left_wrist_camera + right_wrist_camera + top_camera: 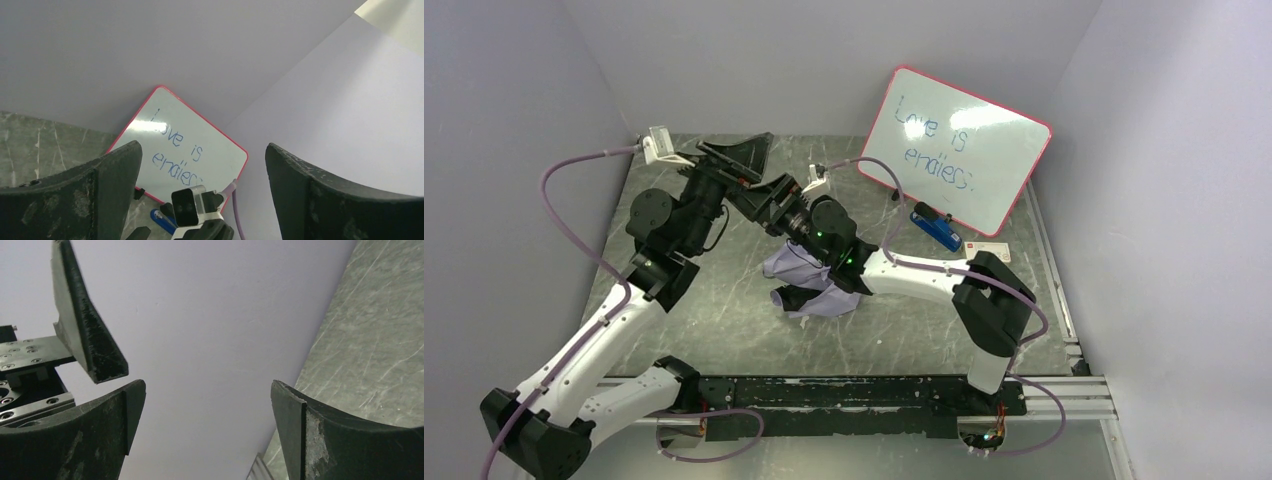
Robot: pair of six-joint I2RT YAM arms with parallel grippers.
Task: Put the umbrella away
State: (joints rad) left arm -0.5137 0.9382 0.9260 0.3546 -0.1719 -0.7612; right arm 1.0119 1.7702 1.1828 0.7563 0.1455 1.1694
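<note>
The umbrella (792, 267) lies crumpled on the marble table in the top view, pale lavender fabric with black parts, partly hidden under the right arm's wrist. It shows in neither wrist view. My left gripper (742, 154) is raised above the table's back left, open and empty; in the left wrist view (202, 152) its fingers stand wide apart. My right gripper (769, 193) is lifted above and left of the umbrella, open and empty, close beside the left gripper; the right wrist view (207, 390) shows its fingers apart against the wall.
A red-framed whiteboard (959, 150) leans on the back wall at the right and also shows in the left wrist view (180, 145). A blue object (936, 228) and a white card (987, 248) lie below it. Walls close in on three sides.
</note>
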